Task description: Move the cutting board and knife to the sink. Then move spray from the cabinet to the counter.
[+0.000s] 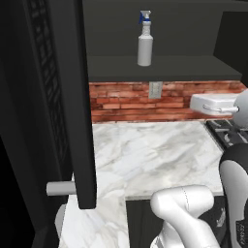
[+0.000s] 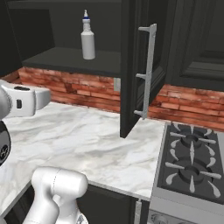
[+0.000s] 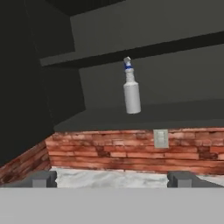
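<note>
Spray (image 3: 131,89) bottle upright on the open cabinet (image 1: 160,68) shelf, claw (image 3: 112,178) spread wide and empty, well short of it.

In the hand view the two dark fingertips (image 3: 41,178) stand far apart with nothing between them, low over the back edge of the counter (image 1: 155,155), pointed toward the brick wall (image 3: 113,151) and the wall outlet (image 3: 160,138). Above that, the spray stands on the cabinet's lower shelf, near its middle, blue nozzle on top, clear of the shelf's front edge. In the right base view the cabinet door (image 2: 135,65) hangs open with its metal handle (image 2: 148,72) facing out, and beside the counter's right edge sits the stove (image 2: 190,164). The marble between claw and wall is bare.
</note>
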You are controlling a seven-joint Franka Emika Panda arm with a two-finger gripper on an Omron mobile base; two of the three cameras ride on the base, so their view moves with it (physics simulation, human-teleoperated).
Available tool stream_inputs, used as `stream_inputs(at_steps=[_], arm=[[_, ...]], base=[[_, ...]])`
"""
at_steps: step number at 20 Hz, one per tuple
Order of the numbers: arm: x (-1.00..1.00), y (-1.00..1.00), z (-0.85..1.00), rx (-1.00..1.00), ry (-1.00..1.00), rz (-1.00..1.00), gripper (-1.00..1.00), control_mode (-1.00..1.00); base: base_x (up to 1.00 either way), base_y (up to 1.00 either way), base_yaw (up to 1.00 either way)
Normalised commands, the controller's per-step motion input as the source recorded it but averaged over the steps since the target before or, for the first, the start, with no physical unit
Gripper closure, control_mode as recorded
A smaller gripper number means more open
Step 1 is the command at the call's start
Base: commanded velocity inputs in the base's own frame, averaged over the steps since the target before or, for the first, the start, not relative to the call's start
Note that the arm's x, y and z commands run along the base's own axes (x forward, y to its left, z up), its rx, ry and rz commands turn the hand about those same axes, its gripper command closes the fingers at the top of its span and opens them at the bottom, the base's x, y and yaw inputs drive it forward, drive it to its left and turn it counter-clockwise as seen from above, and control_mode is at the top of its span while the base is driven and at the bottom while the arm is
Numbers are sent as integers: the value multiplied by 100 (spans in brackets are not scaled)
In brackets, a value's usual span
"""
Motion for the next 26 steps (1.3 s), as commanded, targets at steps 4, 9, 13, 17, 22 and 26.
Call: stream_inputs(at_steps=[4, 9, 13, 17, 22, 26], arm=[[0, 18, 0, -10, -26, 0, -100, -100], [2, 2, 7, -3, -22, 0, -100, -100], [0, 0, 21, 0, -13, 0, -100, -100], [3, 0, 22, 0, -4, 0, -100, -100], [23, 0, 2, 0, -3, 0, -100, -100], [44, -5, 0, 0, 0, 0, -100, -100]], base=[[0, 0, 0], [0, 0, 0], [0, 0, 0], [0, 0, 0], [0, 0, 0], [0, 0, 0]])
